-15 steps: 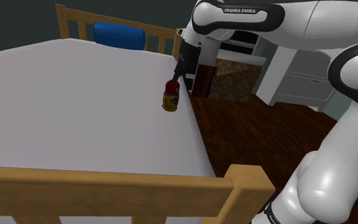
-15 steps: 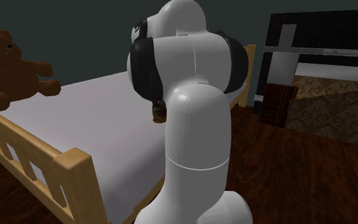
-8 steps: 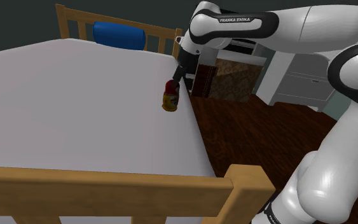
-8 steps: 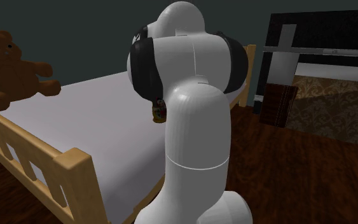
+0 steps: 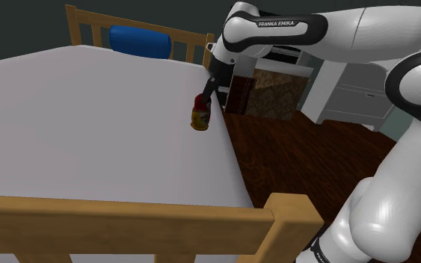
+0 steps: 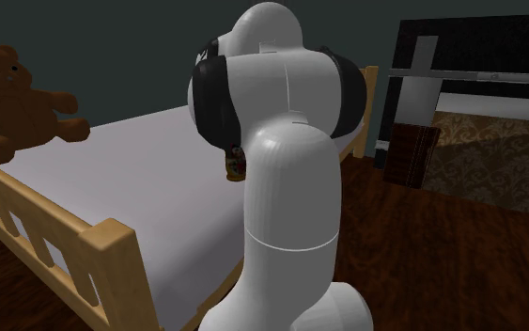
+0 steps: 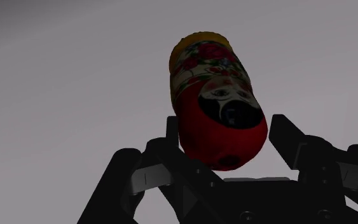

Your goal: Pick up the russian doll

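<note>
The russian doll, red-headed with a yellow flowered body, stands upright on the white bed, close to its edge at the shoulder view's right. My black gripper comes down on it from above. In the wrist view the doll sits between the fingers, and my gripper is shut on its red head. In the second exterior view the white arm hides most of the doll.
A blue pillow leans on the wooden headboard. The wooden footboard runs along the near edge. A brown teddy bear sits at the bed's far side. A dark cabinet and white drawers stand on the wood floor beyond the doll.
The arm's upper part turned slightly and the gripper sank a little onto the doll. The fingers closed on the doll's head. The doll stays where it stood.
</note>
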